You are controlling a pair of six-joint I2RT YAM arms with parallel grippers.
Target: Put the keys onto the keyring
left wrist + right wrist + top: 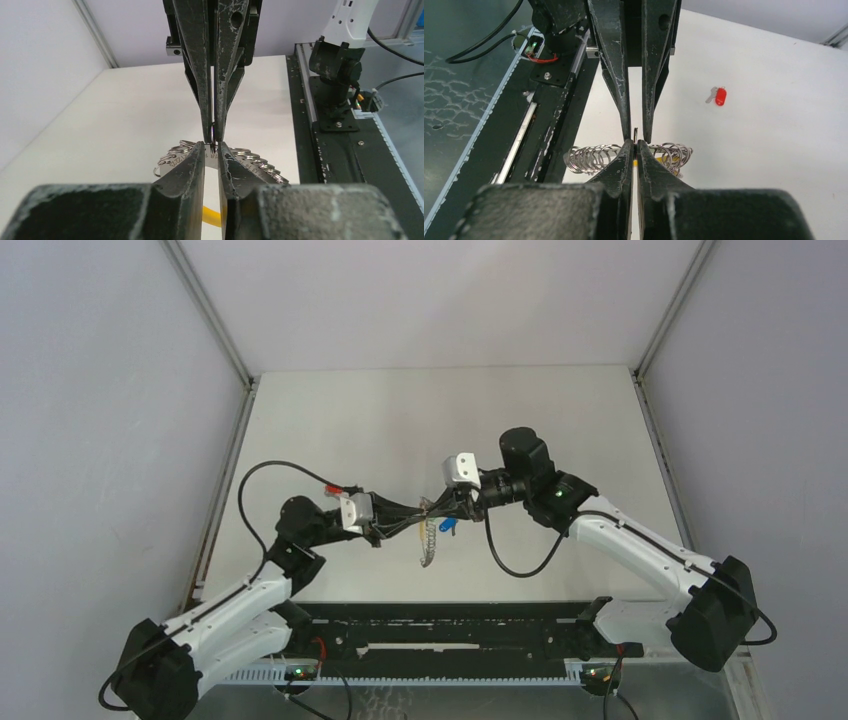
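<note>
My left gripper (420, 514) and right gripper (446, 508) meet tip to tip above the middle of the table. In the left wrist view my left gripper (213, 145) is slightly open around the small thin ring of the keyring, with a narrow gap between its tips. The keyring's silvery loops (260, 162) (589, 157) and yellow tab (212, 216) hang below it (428, 542). My right gripper (635, 142) is shut on a thin piece seen edge-on, which I take for a ring of the keyring. The red key (333, 490) (719, 96) lies on the table by the left arm.
A black rail (450, 635) (549, 110) runs along the table's near edge, with the right arm's base (335, 65) on it. White walls (100, 440) enclose the table on the left, right and back.
</note>
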